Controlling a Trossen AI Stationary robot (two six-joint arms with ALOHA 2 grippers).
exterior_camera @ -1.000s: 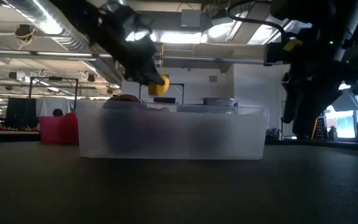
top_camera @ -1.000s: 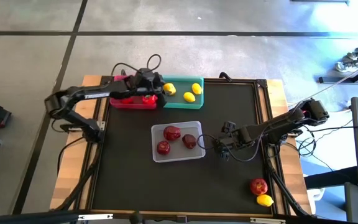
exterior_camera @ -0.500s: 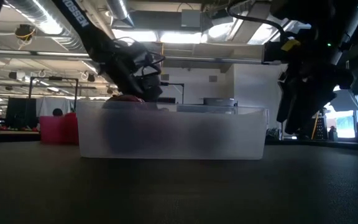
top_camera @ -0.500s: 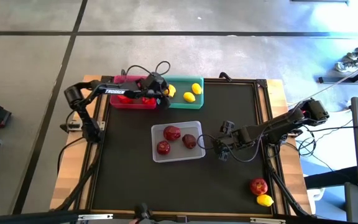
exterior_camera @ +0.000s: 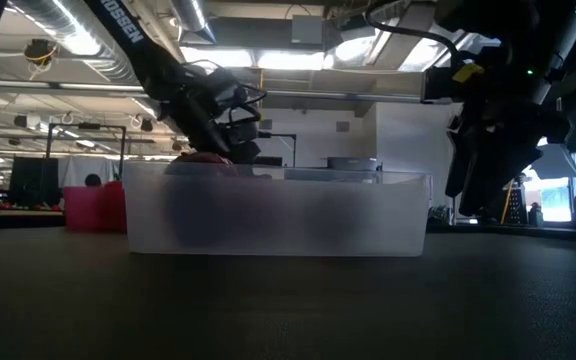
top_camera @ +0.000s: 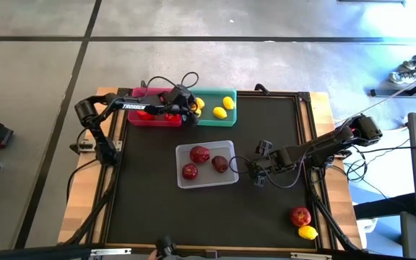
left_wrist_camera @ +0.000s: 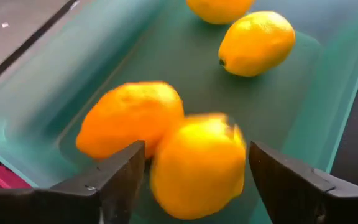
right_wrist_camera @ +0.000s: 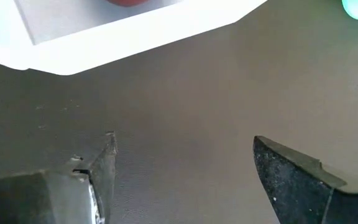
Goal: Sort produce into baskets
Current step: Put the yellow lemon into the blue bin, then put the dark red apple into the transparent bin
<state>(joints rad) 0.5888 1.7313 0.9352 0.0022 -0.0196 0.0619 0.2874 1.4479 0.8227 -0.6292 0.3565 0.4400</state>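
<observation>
My left gripper [top_camera: 191,108] hangs low over the left end of the teal basket [top_camera: 219,119]. Its fingers are spread, with a blurred yellow lemon [left_wrist_camera: 197,167] between them, just above the basket floor. Another lemon [left_wrist_camera: 129,118] lies beside it, and two more lemons [top_camera: 227,102] lie farther right. The pink basket [top_camera: 150,120] holds red peppers [top_camera: 166,114]. The grey-white basket [top_camera: 206,180] holds three dark red apples [top_camera: 199,154]. My right gripper [top_camera: 257,173] is open and empty, low over the mat right of the grey-white basket. My left gripper comes from above, slanting down into the teal basket, with one finger on either side of the lemon. A thin gap shows at one finger [left_wrist_camera: 120,180]. I cannot tell whether the other finger [left_wrist_camera: 284,183] touches the lemon.
An apple [top_camera: 300,215] and a lemon [top_camera: 308,232] lie on the black mat at its near right corner. The pink and teal baskets stand side by side at the far edge. Bare mat lies to the left of and in front of the grey-white basket.
My left gripper has gone down and a little toward the table's right, from above the seam between the pink and teal baskets into the teal basket's left end, carrying the lemon. In the low view the lemon has sunk out of sight behind the grey-white basket.
</observation>
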